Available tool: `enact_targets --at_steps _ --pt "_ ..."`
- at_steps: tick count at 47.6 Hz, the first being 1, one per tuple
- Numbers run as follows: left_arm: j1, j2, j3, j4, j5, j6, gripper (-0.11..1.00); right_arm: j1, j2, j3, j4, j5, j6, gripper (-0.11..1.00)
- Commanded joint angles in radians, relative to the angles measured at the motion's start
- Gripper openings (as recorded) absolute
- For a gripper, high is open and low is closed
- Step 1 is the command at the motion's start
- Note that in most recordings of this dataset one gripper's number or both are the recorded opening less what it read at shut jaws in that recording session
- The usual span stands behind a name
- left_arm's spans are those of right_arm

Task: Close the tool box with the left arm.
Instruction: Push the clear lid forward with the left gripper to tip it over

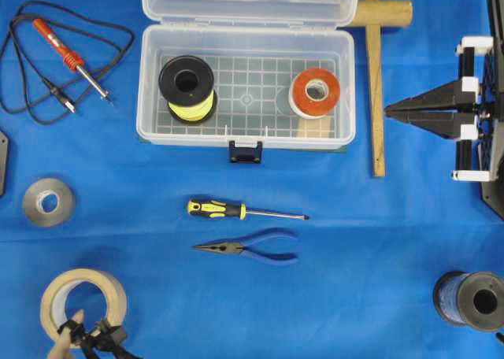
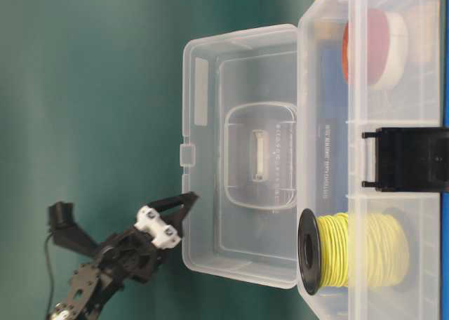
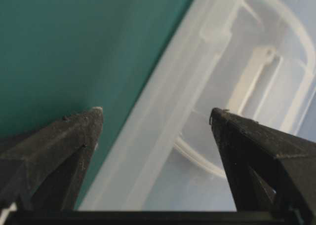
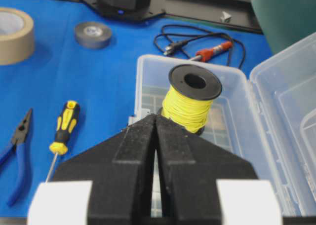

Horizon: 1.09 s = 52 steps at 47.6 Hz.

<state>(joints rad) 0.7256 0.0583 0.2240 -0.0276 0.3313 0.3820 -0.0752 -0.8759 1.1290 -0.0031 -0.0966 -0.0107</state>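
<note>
The clear tool box point(image 1: 144, 99) stands open at the back middle, its lid point(image 1: 250, 1) raised behind it and its dark blue latch point(image 1: 245, 151) at the front. A yellow wire spool point(image 1: 187, 87) and a red tape roll point(image 1: 315, 94) lie inside. My left gripper point(image 3: 155, 111) is open and empty. It is out of the overhead view; in the table-level view it point(image 2: 188, 199) sits just behind the lid's point(image 2: 238, 158) outer face. The lid point(image 3: 197, 101) fills the space ahead of its fingertips. My right gripper point(image 1: 387, 111) is shut and empty, right of the box, pointing at it point(image 4: 156, 117).
A wooden mallet point(image 1: 376, 83) lies between the box and my right gripper. A soldering iron point(image 1: 71, 56) is at the back left. A screwdriver point(image 1: 236, 210), pliers point(image 1: 252, 247), grey tape point(image 1: 47, 201), masking tape point(image 1: 83, 304) and a blue spool point(image 1: 472, 300) lie in front.
</note>
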Motion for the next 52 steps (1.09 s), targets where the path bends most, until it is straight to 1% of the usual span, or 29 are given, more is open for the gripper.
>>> enact_targets --at_steps 1,12,23,31,38,44,52 --pt "0.006 0.003 -0.018 -0.003 -0.002 -0.005 0.9 -0.002 0.008 -0.011 0.002 -0.005 0.002 0.0" --pt "-0.038 -0.008 0.006 -0.003 0.04 -0.018 0.89 -0.002 0.008 -0.009 0.0 -0.005 0.002 0.0" --pt "-0.114 -0.038 0.017 -0.005 0.138 -0.021 0.89 -0.002 0.008 -0.009 0.002 -0.009 0.002 0.0" --pt "-0.166 -0.081 0.018 -0.003 0.186 -0.023 0.9 -0.002 0.009 -0.009 0.0 -0.009 0.002 0.0" --pt "-0.193 -0.12 0.028 -0.003 0.21 -0.037 0.9 -0.002 0.009 -0.009 0.002 -0.011 0.002 0.0" --pt "-0.219 -0.15 0.043 -0.003 0.244 -0.049 0.9 -0.002 0.009 -0.009 0.0 -0.011 0.002 0.0" --pt "-0.276 -0.206 0.077 -0.008 0.282 -0.055 0.89 -0.002 0.009 -0.011 0.0 -0.012 0.002 0.0"
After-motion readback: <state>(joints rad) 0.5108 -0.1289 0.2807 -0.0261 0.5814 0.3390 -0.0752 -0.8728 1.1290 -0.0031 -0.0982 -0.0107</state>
